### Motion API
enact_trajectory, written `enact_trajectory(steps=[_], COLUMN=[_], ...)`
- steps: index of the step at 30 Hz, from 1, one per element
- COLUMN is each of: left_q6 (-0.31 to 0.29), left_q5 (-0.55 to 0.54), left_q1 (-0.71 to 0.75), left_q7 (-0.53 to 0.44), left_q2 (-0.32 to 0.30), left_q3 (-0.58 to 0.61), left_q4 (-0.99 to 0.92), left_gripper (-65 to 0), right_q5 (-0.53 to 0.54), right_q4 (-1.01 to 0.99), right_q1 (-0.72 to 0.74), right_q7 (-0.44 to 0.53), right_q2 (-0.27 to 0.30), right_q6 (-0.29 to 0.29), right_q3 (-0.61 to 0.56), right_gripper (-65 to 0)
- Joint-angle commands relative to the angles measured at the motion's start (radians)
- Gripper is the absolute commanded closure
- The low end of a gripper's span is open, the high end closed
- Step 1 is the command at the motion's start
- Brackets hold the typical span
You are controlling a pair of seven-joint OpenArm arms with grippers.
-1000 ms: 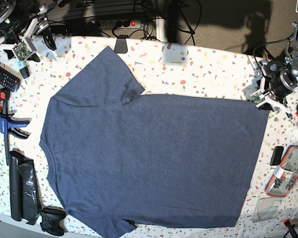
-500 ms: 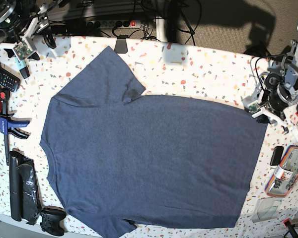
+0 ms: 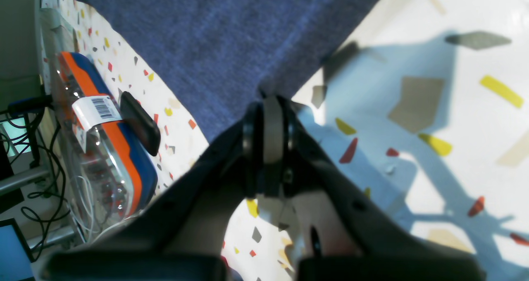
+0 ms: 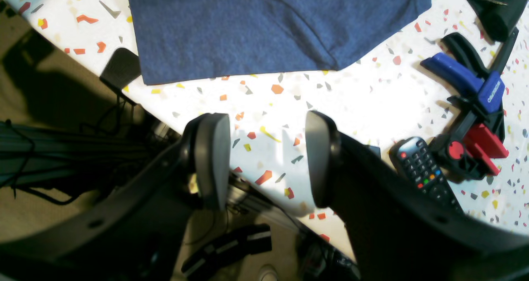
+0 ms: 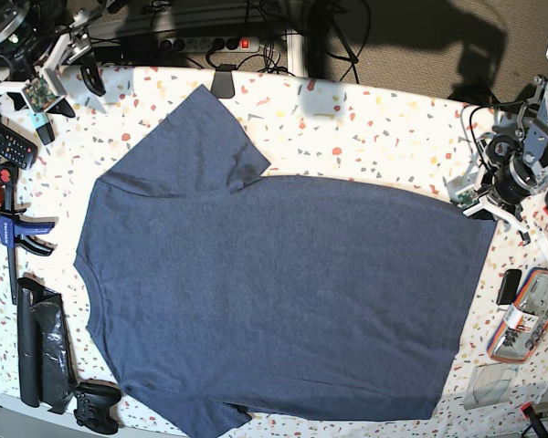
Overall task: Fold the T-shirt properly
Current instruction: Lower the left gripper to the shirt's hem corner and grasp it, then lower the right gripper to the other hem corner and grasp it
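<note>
The dark navy T-shirt [image 5: 283, 292] lies spread flat on the speckled table, plain side up, with no lettering showing. One sleeve points to the back left and the hem is at the right. My left gripper [image 5: 482, 206] is at the hem's far right corner. In the left wrist view it [image 3: 268, 103] is shut, with the T-shirt [image 3: 231, 33] corner pinched at its tips. My right gripper [image 5: 68, 102] hovers at the table's back left corner. It [image 4: 264, 157] is open and empty, a short way from the T-shirt sleeve [image 4: 268, 25].
A remote [image 5: 5, 137], a blue clamp [image 5: 18, 228], a black roll [image 5: 41, 351] and a game controller [image 5: 96, 406] line the left edge. An orange-blue case [image 5: 528, 315] and a small black block [image 5: 509, 286] lie right of the hem. A black clip [image 5: 223, 84] sits at the back edge.
The left gripper moved down onto the hem's far right corner, and that corner has shifted slightly with it. The right arm has barely moved.
</note>
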Motion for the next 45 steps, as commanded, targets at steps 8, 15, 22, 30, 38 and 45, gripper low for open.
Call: enact_trajectory(steps=[8,15,22,30,38,45], left_q6=[-0.001,-0.002,-0.002,-0.002,-0.002,-0.002], left_q5=[-0.135,-0.168,-0.169,-0.169,-0.169,-0.169], left_q1=[-0.011,-0.011,-0.011,-0.011,-0.011,-0.011], left_q7=[0.027,0.031,0.031,0.031,0.034,0.034], left_q2=[-0.02,-0.02,-0.02,-0.019,-0.019,-0.019], left_q3=[-0.006,-0.006,-0.006,-0.006,-0.006,-0.006], left_q4=[0.0,0.0,0.0,0.0,0.0,0.0], left_gripper=[0.0,0.0,0.0,0.0,0.0,0.0], right_q5=[-0.008,-0.185,-0.548,-0.645,-0.674,-0.674], right_q4=[0.016,-0.011,-0.162,-0.333,-0.493,-0.591], right_q1=[-0.007,0.077,0.235,0.412,0.546,0.644], right_q7=[0.043,0.041,0.076,0.09,0.102,0.173], right_q2=[0.011,0.019,0.019,0.019,0.019,0.019], right_q6=[-0.003,0.047,0.057,0.057,0.057,0.057], right_q3=[0.008,-0.073,-0.343,-0.499,-0.557,-0.557], right_gripper=[-29.3,-29.3,-34.2,-34.1,-34.1,-34.1])
